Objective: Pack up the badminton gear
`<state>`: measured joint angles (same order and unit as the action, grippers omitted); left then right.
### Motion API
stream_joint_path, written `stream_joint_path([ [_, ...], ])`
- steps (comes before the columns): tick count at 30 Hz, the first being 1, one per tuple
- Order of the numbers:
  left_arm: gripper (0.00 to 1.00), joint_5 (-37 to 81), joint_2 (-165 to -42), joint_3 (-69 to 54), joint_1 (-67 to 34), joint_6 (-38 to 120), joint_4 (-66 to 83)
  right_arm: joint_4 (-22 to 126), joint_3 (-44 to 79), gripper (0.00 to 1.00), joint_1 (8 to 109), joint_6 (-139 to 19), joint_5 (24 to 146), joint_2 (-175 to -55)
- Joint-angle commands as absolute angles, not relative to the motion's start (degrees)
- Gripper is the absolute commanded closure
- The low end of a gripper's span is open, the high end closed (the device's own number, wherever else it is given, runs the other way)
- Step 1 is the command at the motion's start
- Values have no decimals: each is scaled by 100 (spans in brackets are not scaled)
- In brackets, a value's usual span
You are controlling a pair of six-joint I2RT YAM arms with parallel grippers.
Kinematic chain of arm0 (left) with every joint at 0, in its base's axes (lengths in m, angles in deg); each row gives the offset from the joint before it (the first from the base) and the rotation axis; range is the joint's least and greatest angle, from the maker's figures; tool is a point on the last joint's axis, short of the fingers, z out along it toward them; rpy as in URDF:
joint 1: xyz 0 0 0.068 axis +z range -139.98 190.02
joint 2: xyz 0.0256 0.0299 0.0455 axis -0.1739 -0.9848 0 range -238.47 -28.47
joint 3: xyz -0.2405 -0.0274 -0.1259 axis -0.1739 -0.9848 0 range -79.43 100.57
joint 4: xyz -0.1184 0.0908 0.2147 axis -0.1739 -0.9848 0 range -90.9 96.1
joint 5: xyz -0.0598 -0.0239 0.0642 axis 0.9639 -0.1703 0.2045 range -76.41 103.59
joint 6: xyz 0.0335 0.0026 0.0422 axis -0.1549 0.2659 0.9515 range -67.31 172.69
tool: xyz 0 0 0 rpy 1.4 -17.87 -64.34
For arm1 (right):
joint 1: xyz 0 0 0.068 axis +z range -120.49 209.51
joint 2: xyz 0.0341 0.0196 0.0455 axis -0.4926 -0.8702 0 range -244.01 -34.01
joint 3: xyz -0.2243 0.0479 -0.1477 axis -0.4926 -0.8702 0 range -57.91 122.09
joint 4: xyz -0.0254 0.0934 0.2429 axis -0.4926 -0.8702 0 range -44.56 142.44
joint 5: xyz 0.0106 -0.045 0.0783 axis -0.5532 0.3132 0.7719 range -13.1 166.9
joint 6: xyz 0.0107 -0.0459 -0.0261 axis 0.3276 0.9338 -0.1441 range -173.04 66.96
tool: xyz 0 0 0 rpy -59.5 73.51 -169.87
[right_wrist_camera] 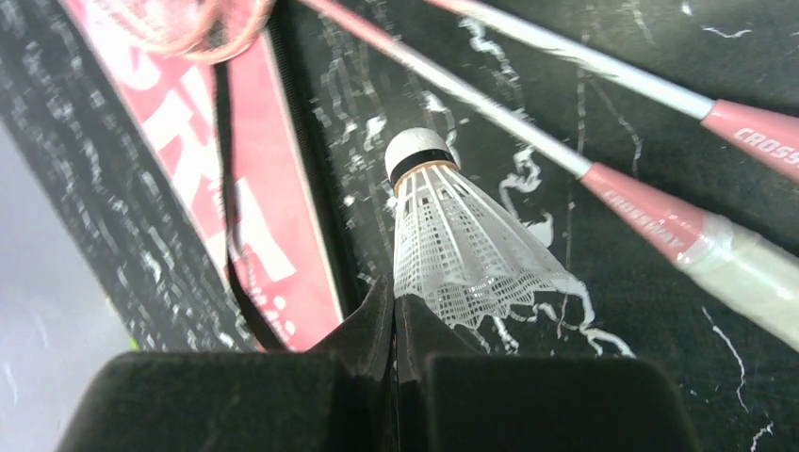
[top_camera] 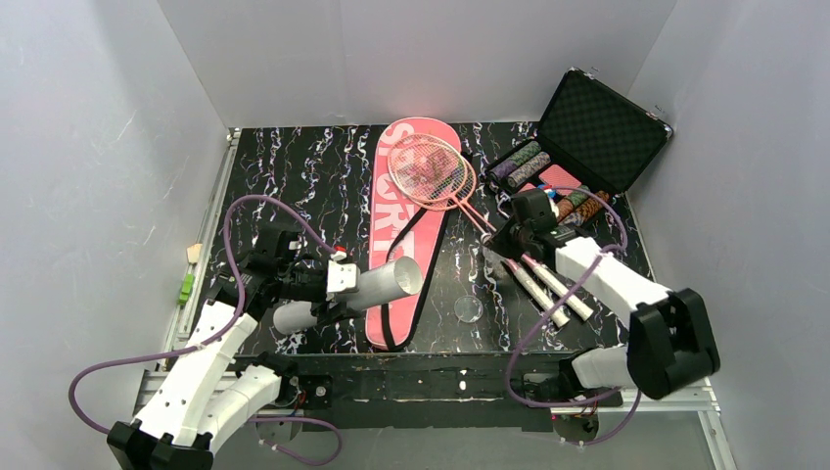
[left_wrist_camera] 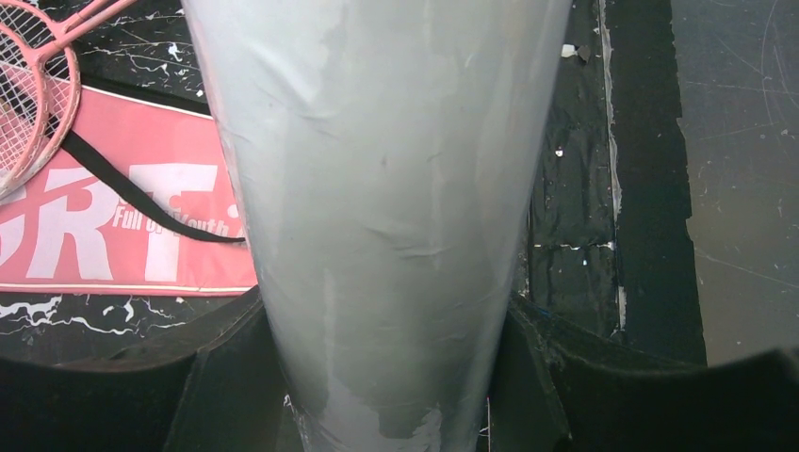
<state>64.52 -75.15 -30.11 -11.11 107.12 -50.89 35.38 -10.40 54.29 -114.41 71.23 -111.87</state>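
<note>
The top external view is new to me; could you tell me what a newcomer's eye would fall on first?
The long pink bag lies mid-table, with two pink rackets resting their heads on its far end. The left end effector grips a white tube, whose open end is over the bag's near part. The right end effector pinches a shuttlecock by its skirt, and an open black case sits in the far right corner.

The long pink SPORT bag [top_camera: 390, 230] lay lengthwise mid-table, its black strap [left_wrist_camera: 141, 201] trailing across it. Two pink-framed rackets [top_camera: 433, 168] rested with their heads overlapping on the bag's far end, their white handles [top_camera: 548, 289] angled toward the near right. The white tube [top_camera: 382, 284] was held crosswise over the bag's near end by the left gripper [top_camera: 338, 286]. A white net-skirted shuttlecock [right_wrist_camera: 462, 245] was pinched at its skirt's rim by the right gripper [right_wrist_camera: 394, 306], cork pointing away.
</note>
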Motion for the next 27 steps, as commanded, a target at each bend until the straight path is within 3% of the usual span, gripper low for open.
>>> stream_joint_path([
  [1, 67, 6549, -7409, -2979, -1134, 10779, -5048, 3294, -580, 99, 5638, -10776, 7749, -10419],
  [14, 67, 6432, -7468, -2977, -1134, 10886, -5088, 1101, 1415, 99, 7052, -9200, 9264, -9031],
  [27, 68, 6257, -7548, -3021, -1134, 11165, -5133, 121, 2642, 99, 8185, -8648, 9606, -9418],
])
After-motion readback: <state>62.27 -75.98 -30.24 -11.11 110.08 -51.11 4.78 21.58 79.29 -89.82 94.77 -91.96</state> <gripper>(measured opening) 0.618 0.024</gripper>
